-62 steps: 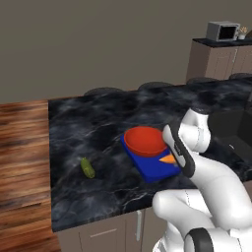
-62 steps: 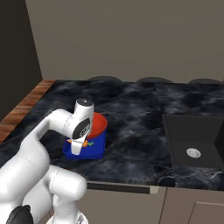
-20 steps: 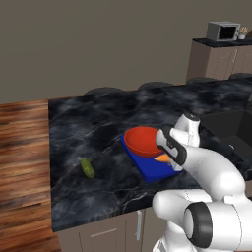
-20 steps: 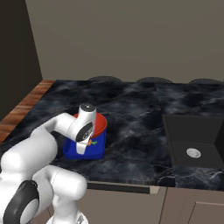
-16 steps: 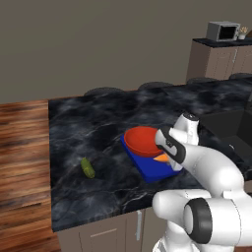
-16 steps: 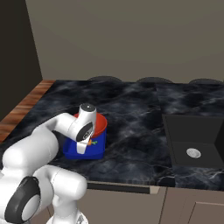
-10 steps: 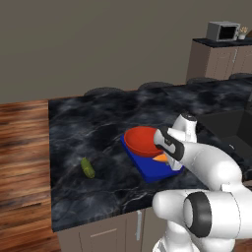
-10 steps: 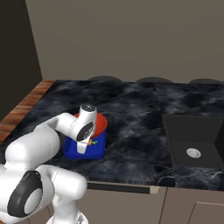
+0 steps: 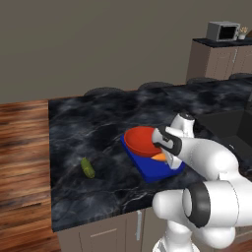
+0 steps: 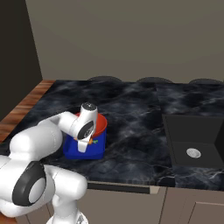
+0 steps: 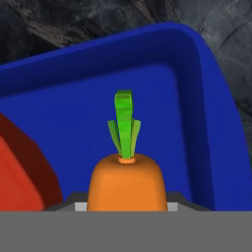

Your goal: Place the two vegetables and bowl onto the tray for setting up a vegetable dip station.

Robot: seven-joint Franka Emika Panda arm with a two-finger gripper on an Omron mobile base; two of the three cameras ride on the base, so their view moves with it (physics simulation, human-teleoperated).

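Spanning dim kitchen: black marble counter, wood floor.

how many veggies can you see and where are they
2. The carrot is in the gripper just over the blue tray, beside the red bowl. The green pickle lies on the counter, away from the tray.

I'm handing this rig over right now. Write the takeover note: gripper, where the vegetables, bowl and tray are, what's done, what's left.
Gripper: shut on the carrot, low over the tray.
Bowl: already on the tray's far end.
Pickle: lying alone on the counter, left of the tray, untouched.
Done: bowl placed.
Left: release the carrot onto the tray, then fetch the pickle and place it there.
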